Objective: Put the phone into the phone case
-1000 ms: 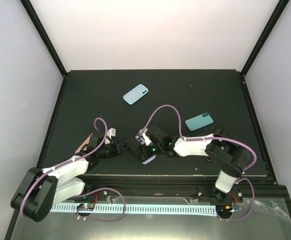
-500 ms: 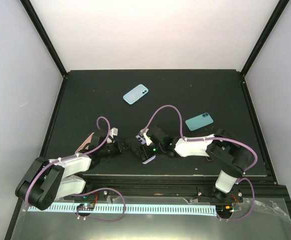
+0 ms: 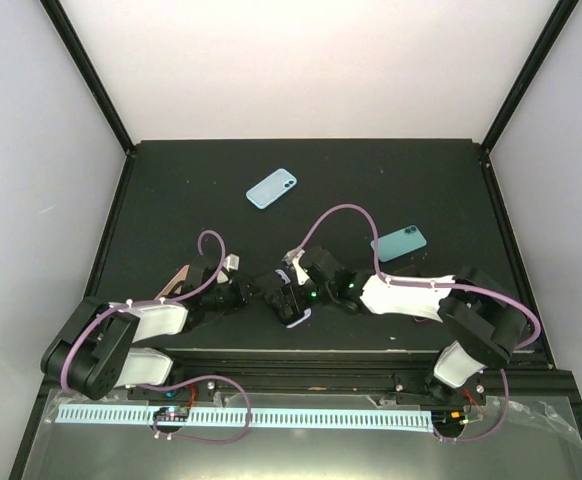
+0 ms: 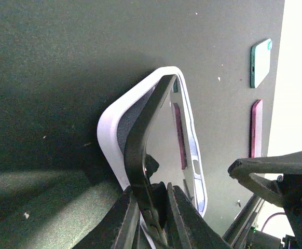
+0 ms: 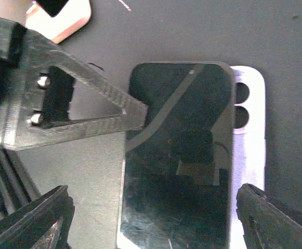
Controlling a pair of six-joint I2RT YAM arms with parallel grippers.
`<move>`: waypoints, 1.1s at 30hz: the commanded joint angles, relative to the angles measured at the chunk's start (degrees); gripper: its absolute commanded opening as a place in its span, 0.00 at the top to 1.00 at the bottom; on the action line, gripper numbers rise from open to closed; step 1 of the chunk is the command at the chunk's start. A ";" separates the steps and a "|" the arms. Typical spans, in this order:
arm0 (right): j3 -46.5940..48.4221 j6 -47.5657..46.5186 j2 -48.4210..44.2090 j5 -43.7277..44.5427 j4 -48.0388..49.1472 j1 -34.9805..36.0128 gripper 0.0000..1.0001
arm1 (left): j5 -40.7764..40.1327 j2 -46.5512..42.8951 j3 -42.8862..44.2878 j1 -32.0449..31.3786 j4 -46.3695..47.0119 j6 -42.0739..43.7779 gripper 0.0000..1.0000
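The left arm [image 3: 156,322] lies low along the near edge of the worktop [image 3: 371,190], stretched toward the middle with its wrist turned sideways. The right arm [image 3: 401,293] reaches in from the opposite side, also low, so the two sets of jaws meet almost tip to tip. The left jaws are clenched on the phone [image 4: 140,140]. Their fingers [image 4: 126,220] pinch the near edge of the dark slab from both faces, and it stands tilted, that edge lifted. The phone's far end dips into the pale phone case [image 4: 107,129], which is tilted up beneath the phone. Seen from the right wrist, the phone's glass face [image 5: 177,155] covers most of the phone case [image 5: 248,119], leaving one long side with two camera holes uncovered. The right jaws are released and spread wide, their fingers [image 5: 34,220] straddling the phone on either side without touching it. One grey left finger [image 5: 73,111] meets the phone's edge between them.
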 commanded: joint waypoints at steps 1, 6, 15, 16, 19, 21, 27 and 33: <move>-0.83 0.72 -0.87 2.91 -2.96 -2.03 0.15 | -3.11 1.21 1.54 -0.22 -3.62 2.29 0.86; -4.09 2.04 -0.41 1.43 -1.73 -4.82 0.25 | -3.06 1.82 1.97 -0.41 -4.00 2.12 0.86; -7.39 5.64 2.47 -6.27 2.99 -4.91 0.35 | -3.29 2.56 3.08 -0.59 -5.71 2.37 0.86; -7.91 6.84 2.60 -7.60 4.28 -4.86 0.37 | -3.36 2.61 3.05 -0.67 -5.85 2.34 0.86; -9.83 10.77 2.67 -11.29 8.85 -4.76 0.39 | -3.44 2.62 3.26 -0.72 -6.60 2.49 0.86; -11.29 14.52 2.54 -12.71 12.16 -4.69 0.41 | -3.52 2.82 3.54 -0.89 -7.47 2.89 0.86; -15.18 24.97 3.25 -14.92 22.66 -2.90 0.46 | -3.02 2.79 4.59 -1.57 -9.91 3.58 0.85; -15.75 27.25 4.10 -13.81 24.36 -1.85 0.51 | -4.83 1.72 5.33 -2.69 -14.44 5.21 0.82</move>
